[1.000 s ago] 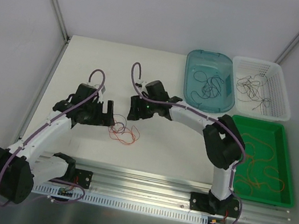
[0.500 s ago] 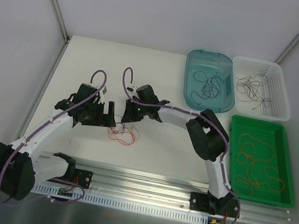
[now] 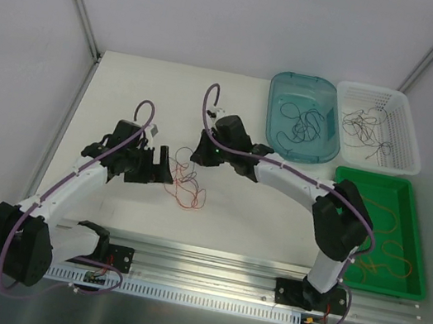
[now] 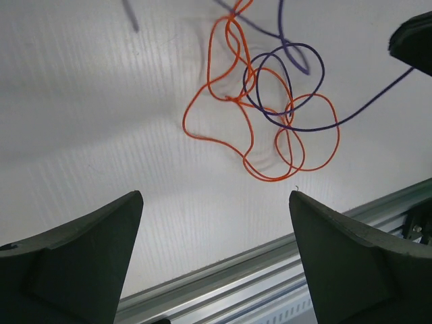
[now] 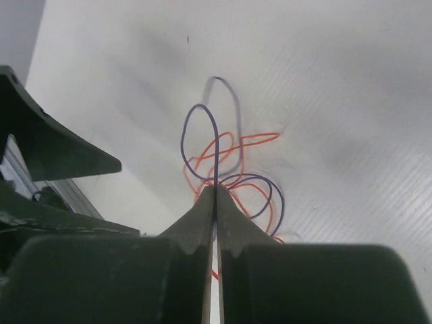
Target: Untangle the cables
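Note:
A small tangle of cables (image 3: 185, 190) lies on the white table between the two arms. In the left wrist view it is an orange cable (image 4: 229, 128) in several loops, with a purple cable (image 4: 283, 88) threaded through them. My right gripper (image 5: 216, 190) is shut on the purple cable (image 5: 214, 145), which rises taut out of the fingertips above the orange loops (image 5: 250, 140). My left gripper (image 4: 216, 197) stands wide open just left of the tangle, with nothing between its fingers. In the top view both grippers, left (image 3: 167, 166) and right (image 3: 192, 158), sit close together.
At the back right stand a teal tray (image 3: 273, 88) holding dark wires, a white basket (image 3: 409, 137) holding black wires, and a green tray (image 3: 380, 187) holding orange wires. An aluminium rail (image 3: 207, 261) runs along the near table edge.
My right gripper has shut on the purple cable and risen, stretching the tangle upward. The left gripper has stayed open and crept slightly toward the tangle.

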Motion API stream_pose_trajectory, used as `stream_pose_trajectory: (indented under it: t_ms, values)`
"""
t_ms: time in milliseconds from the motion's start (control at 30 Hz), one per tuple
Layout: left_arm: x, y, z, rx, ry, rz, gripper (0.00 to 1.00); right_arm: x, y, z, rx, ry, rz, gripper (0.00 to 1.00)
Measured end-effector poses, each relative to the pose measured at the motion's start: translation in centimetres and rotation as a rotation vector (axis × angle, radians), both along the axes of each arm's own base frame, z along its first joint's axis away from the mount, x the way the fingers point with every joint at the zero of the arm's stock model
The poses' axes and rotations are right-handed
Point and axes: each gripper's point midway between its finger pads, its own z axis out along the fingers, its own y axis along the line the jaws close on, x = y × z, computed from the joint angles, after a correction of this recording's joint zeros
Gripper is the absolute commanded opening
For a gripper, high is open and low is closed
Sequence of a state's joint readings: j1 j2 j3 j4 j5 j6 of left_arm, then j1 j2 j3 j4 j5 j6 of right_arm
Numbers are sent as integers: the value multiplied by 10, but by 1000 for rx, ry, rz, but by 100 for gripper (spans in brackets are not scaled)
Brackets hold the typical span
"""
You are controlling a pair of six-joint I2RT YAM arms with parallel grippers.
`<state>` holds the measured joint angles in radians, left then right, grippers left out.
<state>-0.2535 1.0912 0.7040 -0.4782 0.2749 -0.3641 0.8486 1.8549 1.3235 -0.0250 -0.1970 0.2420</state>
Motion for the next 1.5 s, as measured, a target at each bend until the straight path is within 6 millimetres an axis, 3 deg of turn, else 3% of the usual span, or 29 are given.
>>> stream_pose_trajectory:
  t_ms: [133, 400, 533, 667, 700, 767, 800, 867, 900, 1033, 1200, 1400, 1500]
  values:
    - [4, -9, 3, -61, -3, 26, 87, 0, -14, 25, 32, -24, -88, 1]
    - [-12, -32, -31, -143, 62, 96, 80, -7, -34, 17, -29, -23, -183, 1]
    - [-8, -48, -39, -147, 63, 98, 75, -9, -39, 23, -30, -37, -199, 1]
    - [-3, -51, -57, -104, 93, 134, 60, -12, -43, 32, -23, -53, -211, 1]
    - [-2, -50, -61, -93, 103, 142, 48, -13, -44, 35, -23, -59, -213, 1]
    - [3, -50, -65, -86, 106, 172, 33, -16, -51, 41, -27, -69, -221, 1]
    - [6, -49, -66, -82, 104, 185, 17, -18, -55, 46, -29, -79, -226, 1]
    - [8, -46, -70, -65, 105, 207, 2, -21, -66, 58, -35, -104, -236, 1]
    - [9, -44, -71, -56, 104, 219, 0, -23, -73, 66, -37, -122, -242, 1]
    - [14, -37, -73, -20, 81, 248, 0, -30, -108, 108, -52, -229, -279, 1]
    - [19, -21, -74, 40, 59, 286, 0, -42, -179, 176, -81, -386, -365, 1]
    - [32, 28, -65, 98, 37, 430, 0, -66, -275, 259, -90, -564, -509, 1]
    - [38, 48, -56, 110, 19, 492, 0, -87, -307, 286, -81, -627, -533, 1]
